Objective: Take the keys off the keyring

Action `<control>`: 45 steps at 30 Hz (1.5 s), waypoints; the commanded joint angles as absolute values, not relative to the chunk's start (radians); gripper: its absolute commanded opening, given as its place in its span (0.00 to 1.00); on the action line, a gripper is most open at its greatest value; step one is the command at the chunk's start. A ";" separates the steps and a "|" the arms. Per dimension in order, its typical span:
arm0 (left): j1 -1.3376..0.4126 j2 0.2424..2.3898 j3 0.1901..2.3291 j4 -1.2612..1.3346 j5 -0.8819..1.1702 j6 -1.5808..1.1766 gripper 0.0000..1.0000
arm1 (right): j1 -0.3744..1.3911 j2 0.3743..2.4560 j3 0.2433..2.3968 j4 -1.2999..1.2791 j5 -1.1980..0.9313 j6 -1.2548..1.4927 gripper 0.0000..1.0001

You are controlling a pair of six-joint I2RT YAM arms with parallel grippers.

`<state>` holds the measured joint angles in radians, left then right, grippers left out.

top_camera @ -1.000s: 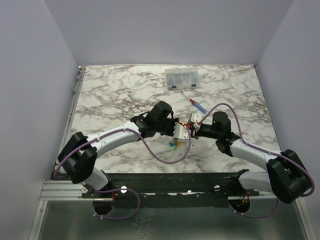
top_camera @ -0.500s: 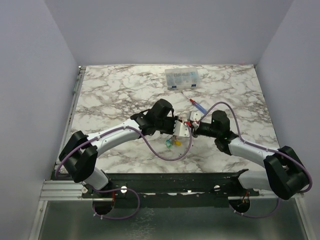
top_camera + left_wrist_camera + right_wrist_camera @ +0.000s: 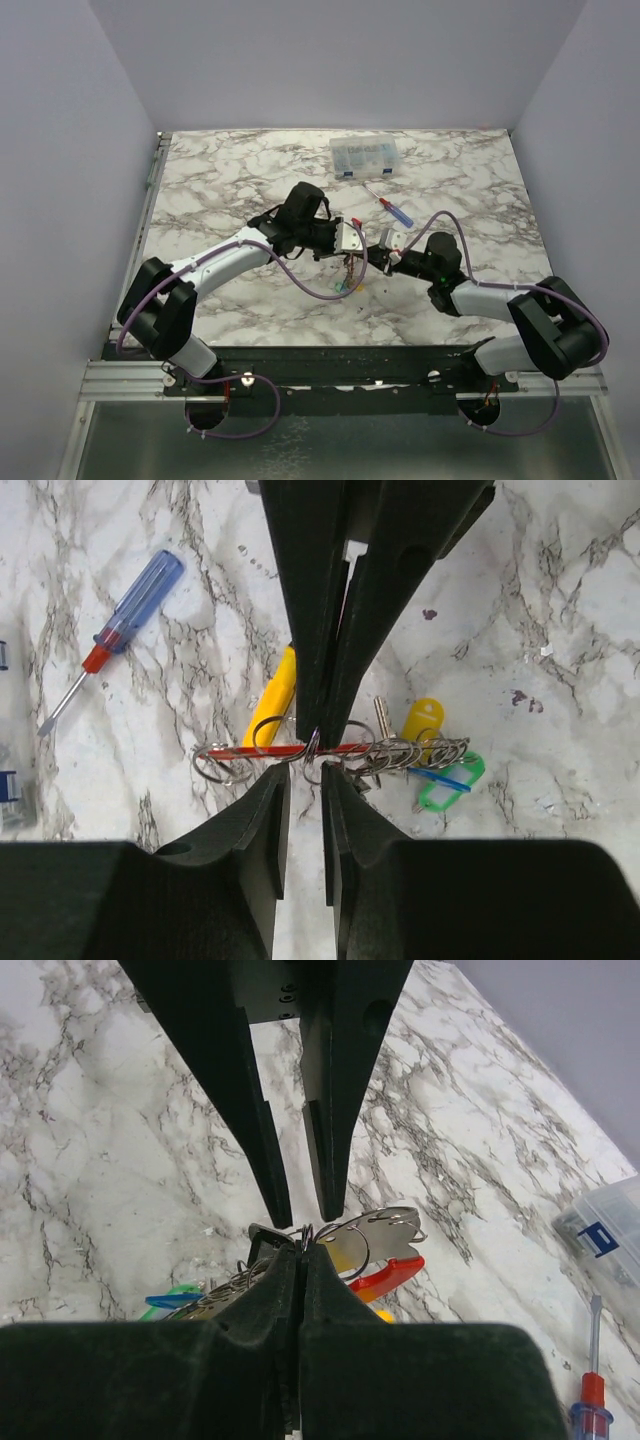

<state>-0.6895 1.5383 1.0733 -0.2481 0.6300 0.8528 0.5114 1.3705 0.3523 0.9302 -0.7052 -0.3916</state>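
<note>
Red keyring [image 3: 250, 750] | pinched at right claw [image 3: 301, 1247] tips | left claw [image 3: 305, 777] parted, just beside

The keyring [image 3: 262, 750] is held over the middle of the table [image 3: 220, 190], pinched at its centre by the right gripper [image 3: 302, 1250]. From the left wrist it shows edge-on as a thin, level red bar. From the right wrist its red curved band and silvery metal part sit side by side. The keys [image 3: 425, 725] are on it, bunched on small wire rings at one end. Yellow, green and blue tags and a silvery blade show there. A few small rings hang at the other end.
</note>
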 commanded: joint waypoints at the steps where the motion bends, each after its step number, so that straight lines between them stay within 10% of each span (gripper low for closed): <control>1: -0.694 1.545 1.069 -0.222 0.739 0.827 0.24 | 0.517 1.405 0.341 1.044 -0.719 -0.369 0.01; 13: -0.695 1.576 1.030 -0.171 0.729 0.837 0.21 | 0.517 1.441 0.314 1.164 -0.742 -0.354 0.01; 17: -0.694 1.583 1.037 -0.157 0.720 0.826 0.05 | 0.517 1.453 0.330 1.148 -0.753 -0.354 0.01; 32: -0.773 1.562 1.104 -0.284 0.442 1.053 0.00 | 0.517 1.306 0.524 0.434 -0.698 -0.466 0.22; 45: -0.821 1.570 1.123 -0.315 0.395 1.064 0.00 | 0.517 1.342 0.554 0.429 -0.698 -0.497 0.01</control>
